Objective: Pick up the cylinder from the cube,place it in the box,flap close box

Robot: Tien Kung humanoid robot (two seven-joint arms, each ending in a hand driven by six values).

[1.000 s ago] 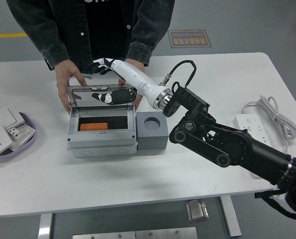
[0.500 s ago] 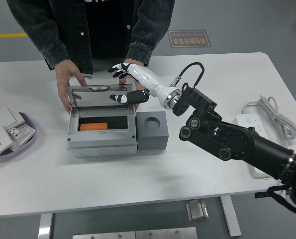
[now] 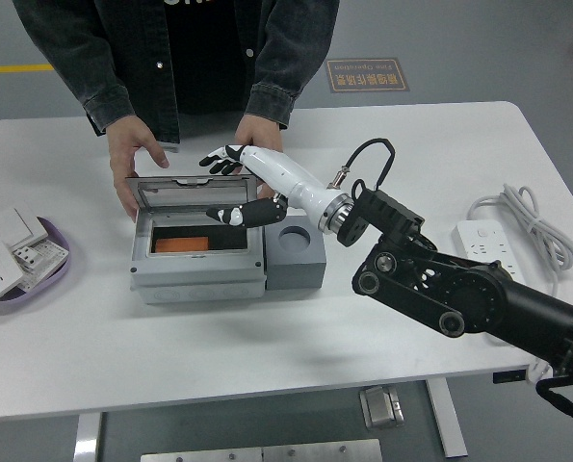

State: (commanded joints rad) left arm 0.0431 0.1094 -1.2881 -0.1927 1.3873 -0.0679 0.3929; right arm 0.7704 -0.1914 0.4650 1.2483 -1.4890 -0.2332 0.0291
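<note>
Behind the grey plastic box point(image 3: 197, 269), your white right hand point(image 3: 230, 162), fingers spread, pressed the transparent lid point(image 3: 192, 197); you needed even downward pressure.

White table point(image 3: 170, 346) carries a purple tray point(image 3: 60, 269) at left edge with white switch plates point(image 3: 12, 252) piled in and over it. White power strip point(image 3: 493, 243) with coiled cable point(image 3: 517, 207) at right. Person in dark denim jacket point(image 3: 103, 58) stands at far side. Floor label point(image 3: 367, 74) behind table. Metal bracket point(image 3: 380, 405) under near edge.
</note>
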